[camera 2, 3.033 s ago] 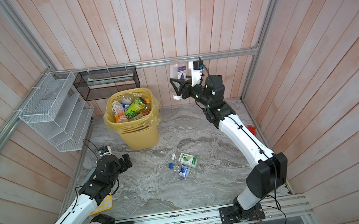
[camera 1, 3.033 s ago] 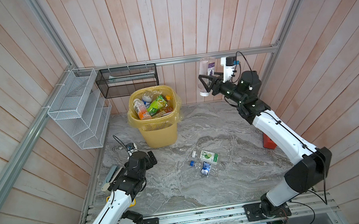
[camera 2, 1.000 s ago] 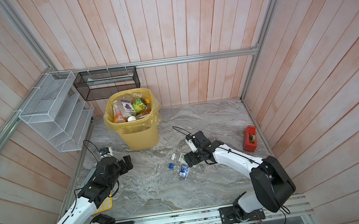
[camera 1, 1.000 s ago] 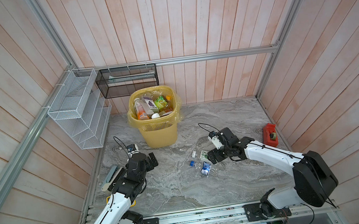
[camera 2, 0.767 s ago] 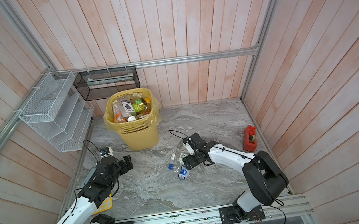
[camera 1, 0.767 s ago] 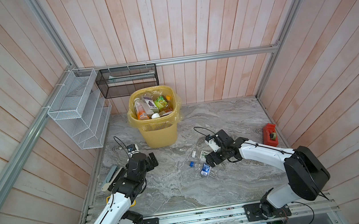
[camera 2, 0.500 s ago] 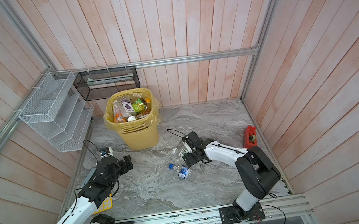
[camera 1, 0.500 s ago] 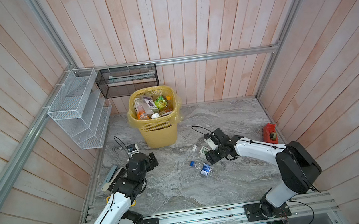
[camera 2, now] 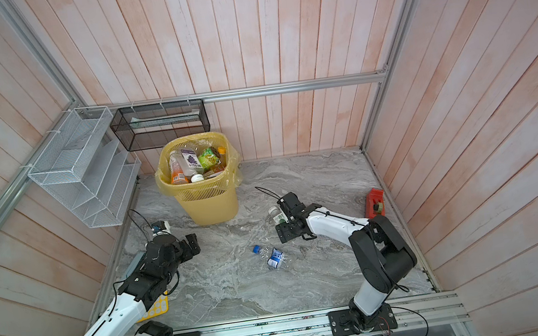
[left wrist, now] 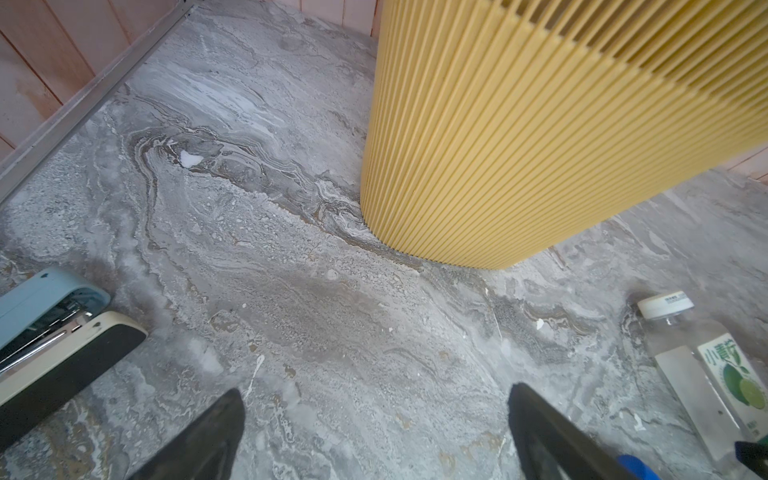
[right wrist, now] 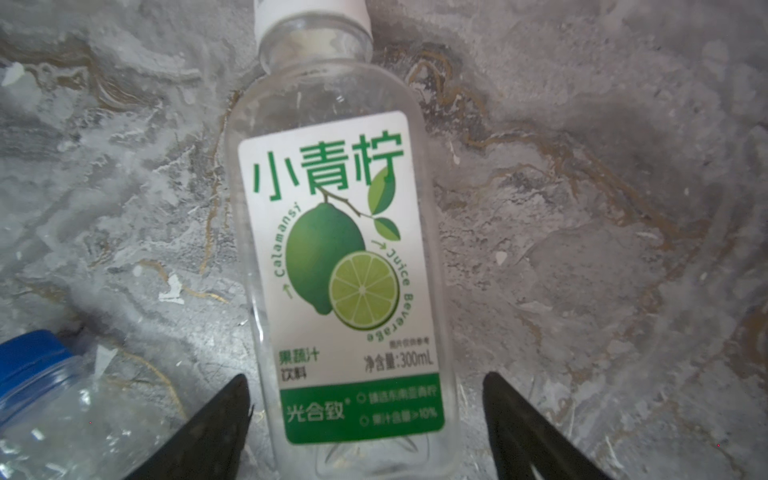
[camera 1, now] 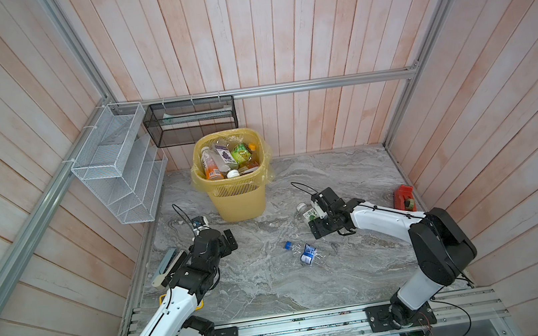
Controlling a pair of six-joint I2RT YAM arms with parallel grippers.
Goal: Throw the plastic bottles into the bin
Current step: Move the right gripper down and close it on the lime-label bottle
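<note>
One grey marbled surface (camera 1: 275, 290) carries everything, and two white-and-black arms reach over it from the near rail. Two wall fixtures hang in the far left corner: one white wire rack (camera 1: 114, 173) with stepped tiers and one black mesh basket (camera 1: 190, 122).

One yellow lattice bin (camera 1: 240, 200) stands upright below the basket, its bag folded over the rim. At least four bottles (camera 1: 226, 156) show at the top of its heap: an orange drink, a clear one with a grape label and white cap, a green-labelled one and one with an orange cap. How many lie beneath cannot be told.

Two bottles lie on the surface outside the bin. One is a clear lime-juice bottle (right wrist: 340, 249) with a white cap, on its side to the right of the bin. The right gripper (camera 1: 312, 217) is low over it, its two fingers spread to either side of the bottle's lower end, with a sliver of surface visible between each finger and the plastic. The other is a crushed bottle (camera 1: 306, 253) with a blue cap, nearer the rail and just beside the first.

The left gripper (left wrist: 374, 411) hangs released near the bin's foot, with its two fingers wide apart and nothing between them.

One red tape dispenser (camera 1: 403, 196) sits by the right wall, and one pale blue and cream stapler (left wrist: 45, 324) lies by the left edge.
</note>
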